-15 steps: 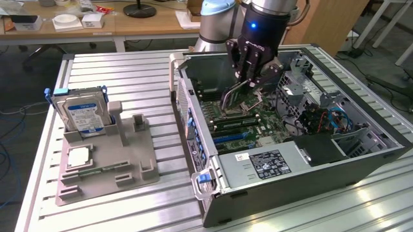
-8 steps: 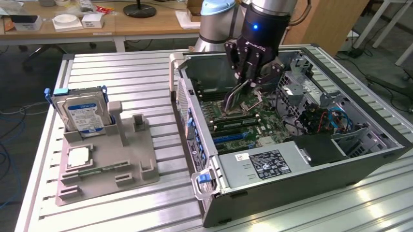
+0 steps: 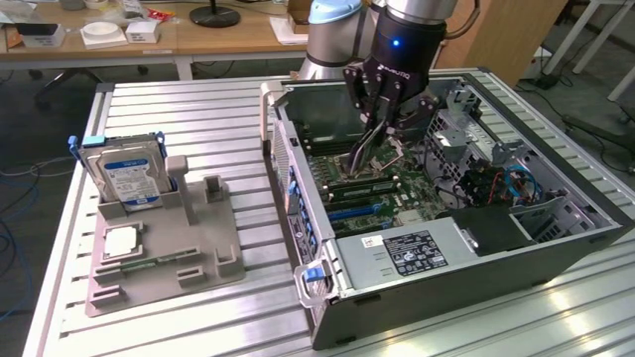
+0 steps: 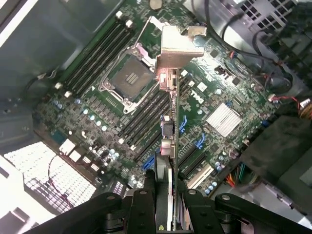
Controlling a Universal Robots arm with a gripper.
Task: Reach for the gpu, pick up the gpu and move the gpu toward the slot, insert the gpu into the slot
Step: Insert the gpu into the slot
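My gripper (image 3: 374,141) reaches down into the open computer case (image 3: 328,275) and is shut on the gpu (image 3: 363,155). In the wrist view the gpu (image 4: 171,112) is seen edge-on, a thin card running away from my gripper (image 4: 165,187), with its silvery end bracket (image 4: 174,48) at the far end. It hangs above the motherboard (image 4: 97,122), turned well out of line with the long black and blue slots (image 4: 197,144) below it. I cannot tell whether the card's edge touches a slot.
The CPU socket (image 4: 127,76) and memory slots (image 4: 95,56) lie beside the card. Case walls, a power supply (image 3: 412,253) and cables (image 3: 501,186) crowd the gripper. Outside the case, a grey fixture (image 3: 189,253) holds a hard drive (image 3: 124,172).
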